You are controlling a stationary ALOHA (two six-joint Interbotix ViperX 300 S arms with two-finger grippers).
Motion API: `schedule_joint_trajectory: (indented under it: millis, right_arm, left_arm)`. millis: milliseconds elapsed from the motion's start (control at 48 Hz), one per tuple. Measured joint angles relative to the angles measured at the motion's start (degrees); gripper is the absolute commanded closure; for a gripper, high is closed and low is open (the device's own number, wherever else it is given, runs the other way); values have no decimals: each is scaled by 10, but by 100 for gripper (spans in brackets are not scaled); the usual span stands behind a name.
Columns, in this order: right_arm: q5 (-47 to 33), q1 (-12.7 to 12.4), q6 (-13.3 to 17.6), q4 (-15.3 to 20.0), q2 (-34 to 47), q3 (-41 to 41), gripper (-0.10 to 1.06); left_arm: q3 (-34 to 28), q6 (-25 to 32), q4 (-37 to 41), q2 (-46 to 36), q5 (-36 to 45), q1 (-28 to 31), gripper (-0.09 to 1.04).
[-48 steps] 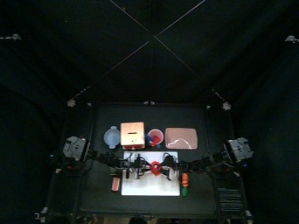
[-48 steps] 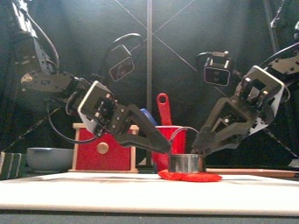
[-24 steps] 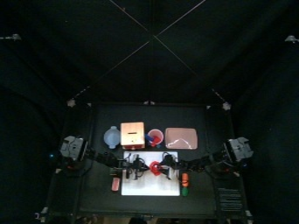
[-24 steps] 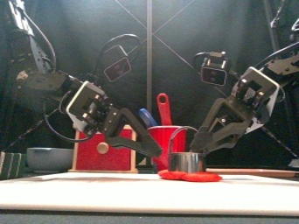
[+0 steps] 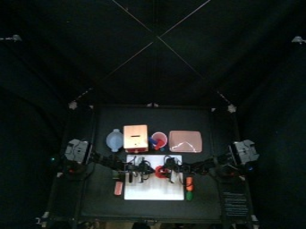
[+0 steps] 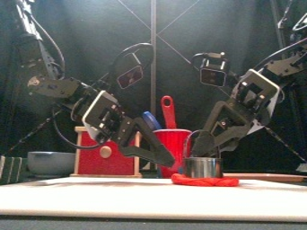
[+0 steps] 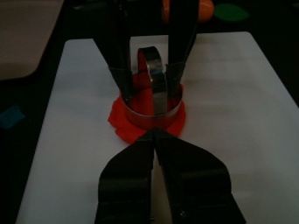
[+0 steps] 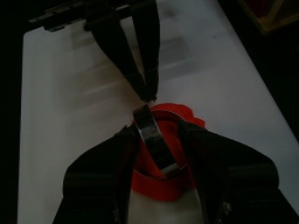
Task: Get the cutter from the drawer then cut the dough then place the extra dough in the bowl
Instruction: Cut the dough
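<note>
Pressing onto a flat, ragged-edged piece of red dough [image 6: 204, 181], a round metal cutter with a wire handle [image 6: 202, 167] sits directly beneath the right pincer [image 8: 160, 142], whose jaws are closed on the cutter; the left pincer [image 7: 155, 147] lies low just beside it, jaws drawn together with their tips at the dough's near rim; whether a flap of dough is nipped between them cannot be told. Both work over a white rectangular cutting board [image 7: 70, 131] on the desk; the blue-grey two-handled bowl [image 6: 48, 162] stands well apart, beyond the left pincer's outer side, past a pale wooden box with a red drawer front [image 6: 102, 154]. Likely failures: an incomplete cut, so that pulling the trim drags the centre piece along; soft dough tearing under so narrow a pinch; dough sticking inside the cutter if it is raised early; contact between the two pincers, which work almost touching; trim slipping free on the long carry to the bowl.
</note>
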Motion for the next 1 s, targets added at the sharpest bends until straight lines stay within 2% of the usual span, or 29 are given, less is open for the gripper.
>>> schedule_joint_trajectory:
  millis: [729,1000]
  right_arm:
    - [16,-4,0,-26,0,-1,19]
    - [25,-13,0,-40,-18,-1,20]
  left_arm:
    - [-25,-1,3,22,35,7,46]
    - [-25,-1,3,22,36,7,46]
